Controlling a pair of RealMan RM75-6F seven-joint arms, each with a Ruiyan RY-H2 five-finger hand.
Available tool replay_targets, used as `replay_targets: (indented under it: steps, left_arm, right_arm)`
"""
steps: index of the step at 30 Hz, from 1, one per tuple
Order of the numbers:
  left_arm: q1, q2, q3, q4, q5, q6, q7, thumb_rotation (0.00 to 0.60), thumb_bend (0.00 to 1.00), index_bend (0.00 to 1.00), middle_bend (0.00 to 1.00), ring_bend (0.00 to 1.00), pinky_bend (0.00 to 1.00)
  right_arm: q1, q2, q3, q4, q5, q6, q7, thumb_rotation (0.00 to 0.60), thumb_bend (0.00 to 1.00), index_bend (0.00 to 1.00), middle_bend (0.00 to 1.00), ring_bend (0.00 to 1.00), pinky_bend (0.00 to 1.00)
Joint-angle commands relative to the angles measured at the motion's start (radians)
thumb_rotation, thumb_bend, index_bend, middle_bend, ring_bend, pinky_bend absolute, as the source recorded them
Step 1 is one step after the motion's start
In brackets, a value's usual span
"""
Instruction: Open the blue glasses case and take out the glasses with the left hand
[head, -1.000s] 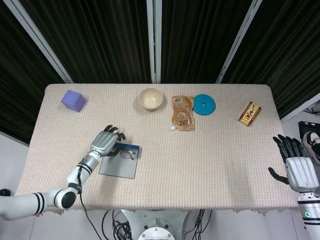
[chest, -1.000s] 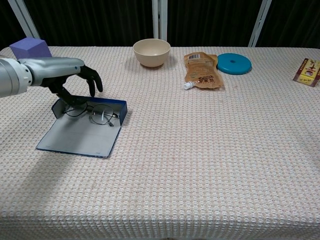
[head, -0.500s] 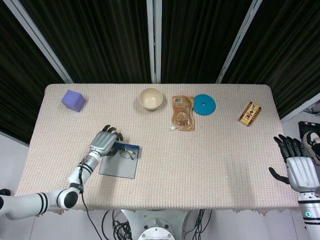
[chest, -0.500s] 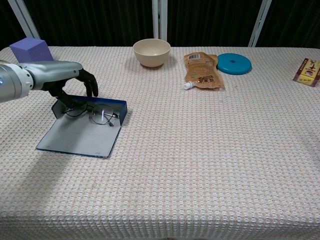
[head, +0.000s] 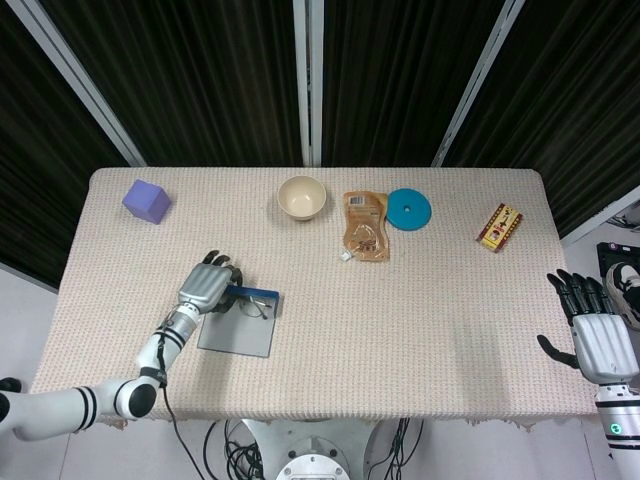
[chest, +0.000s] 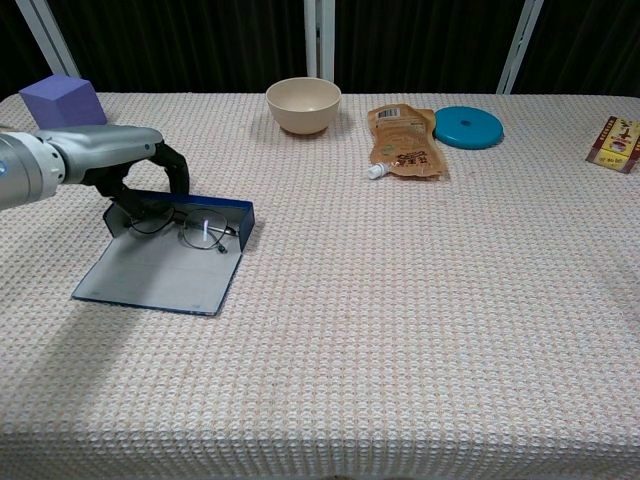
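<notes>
— Lying in the opened flat blue glasses case (chest: 165, 262), the thin wire-framed glasses (chest: 188, 228) sit at its back edge.
— Left hand (chest: 125, 160) has drawn closer; its curled fingers (chest: 176, 172) hold nothing yet.

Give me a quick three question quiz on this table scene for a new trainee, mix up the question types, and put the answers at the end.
1. True or false: the blue glasses case lies open with the glasses inside.
2. What sits between the bowl and the teal disc? A) purple cube B) brown pouch C) red packet
3. Which robot hand is at the case?

Key
1. True.
2. B, the brown pouch.
3. The left robot hand, fingers curled over the case's far end; the right robot hand hangs off the table edge, holding nothing.
</notes>
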Motion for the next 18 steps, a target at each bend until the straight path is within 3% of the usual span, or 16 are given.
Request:
replay_targets:
  steps: [1, 10, 18]
  left_arm:
    - [0.001, 0.0, 0.0, -0.002, 0.002, 0.002, 0.0, 0.6, 0.45, 0.42, 0.34, 0.11, 0.0]
    - [0.001, -0.003, -0.005, 0.006, -0.002, -0.001, -0.004, 0.6, 0.45, 0.44, 0.35, 0.12, 0.0]
    - [0.001, -0.007, -0.013, 0.017, 0.009, 0.001, -0.015, 0.6, 0.48, 0.52, 0.4, 0.15, 0.01]
  right_arm:
    - [0.001, 0.0, 0.0, 0.0, 0.0, -0.002, -0.002, 0.6, 0.15, 0.02, 0.05, 0.0, 0.0]
    - [0.001, 0.001, 0.0, -0.004, 0.004, -0.004, -0.006, 0.6, 0.15, 0.01, 0.05, 0.0, 0.0]
    - [0.001, 0.002, 0.001, -0.007, 0.006, -0.004, -0.008, 0.6, 0.15, 0.01, 0.05, 0.0, 0.0]
